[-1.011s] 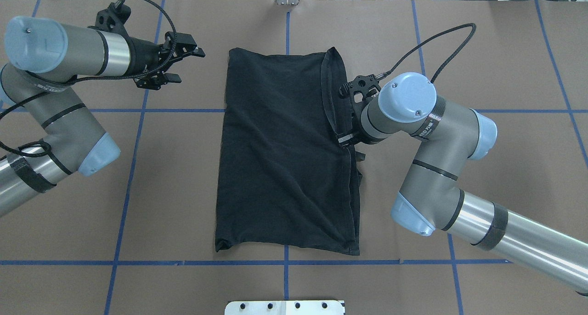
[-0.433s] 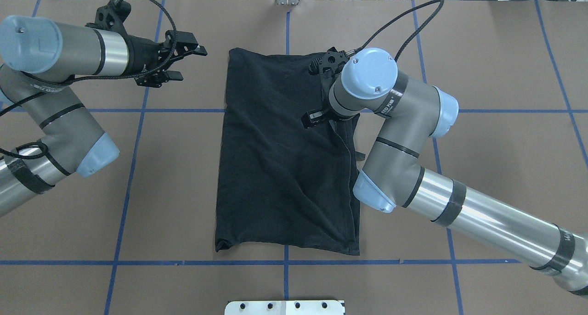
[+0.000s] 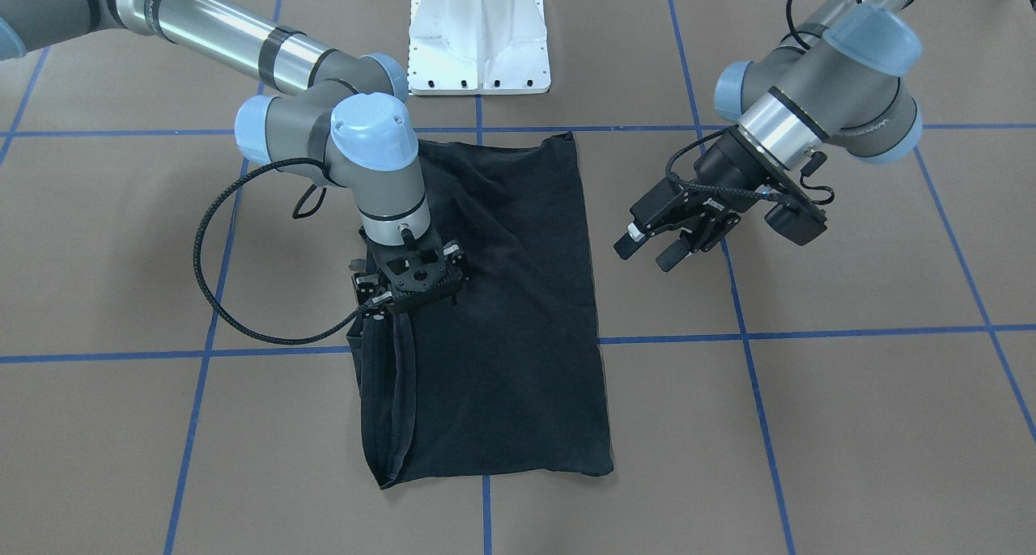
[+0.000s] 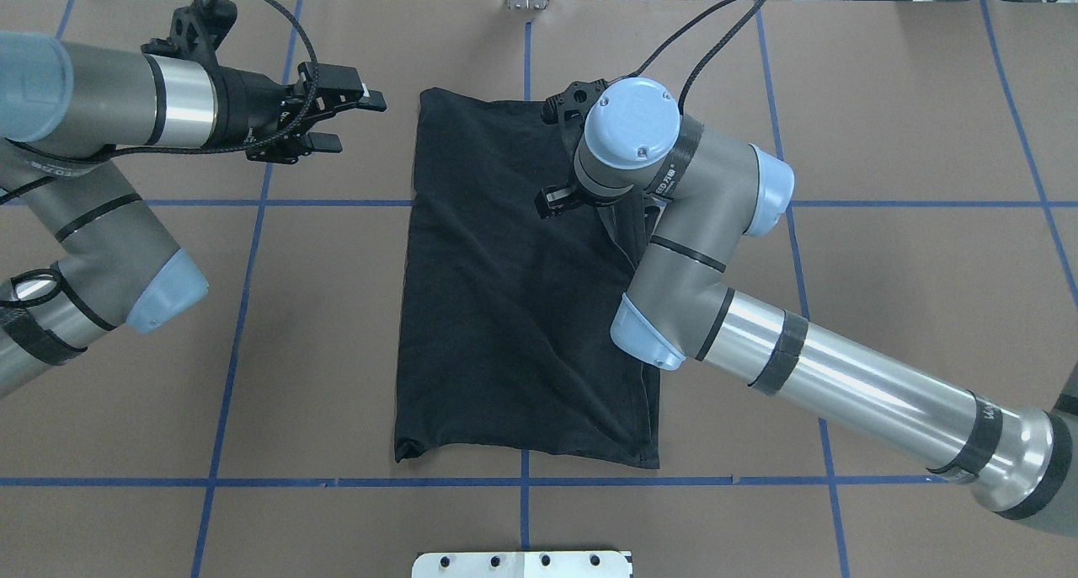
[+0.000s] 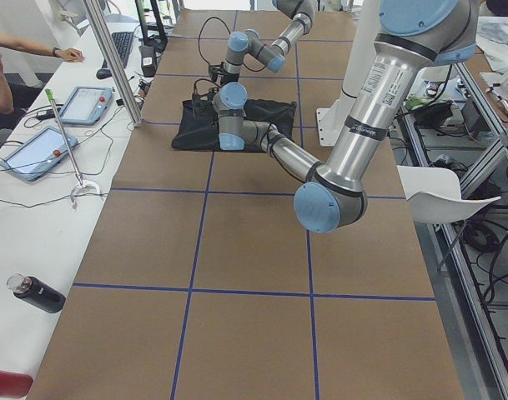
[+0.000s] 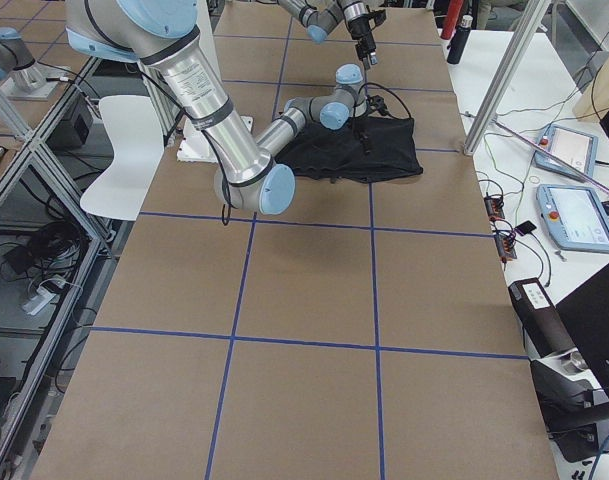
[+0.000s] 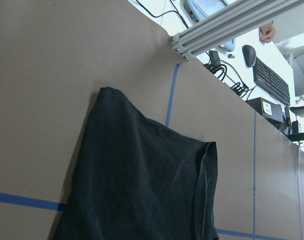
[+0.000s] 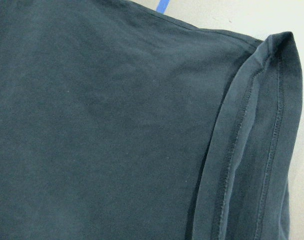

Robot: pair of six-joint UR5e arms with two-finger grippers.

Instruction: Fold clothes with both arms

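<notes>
Two fingers of the left black two-finger gripper (image 4: 352, 123) stand apart, hovering above the brown paper-covered table (image 4: 926, 98) just beside the far left corner of the black soft-fabric T-shirt (image 4: 505, 308). The shirt lies at the table's middle as a long rectangle, no logo showing. Over its far right part hangs the right black gripper (image 3: 405, 292), pointing down. Its fingers are apart, not together on cloth. The step looks like drawing the right edge inward. It would go best low and straight across, so the hem lands parallel to the left edge, with the left gripper ready to pin the near layer against sliding. The overhead view buries the right fingers under the wrist joint. The front-facing view shows a raised ridge of fabric (image 3: 388, 393) running from that gripper to the shirt's corner. The right wrist view adds the doubled, stitched hem (image 8: 251, 150).
</notes>
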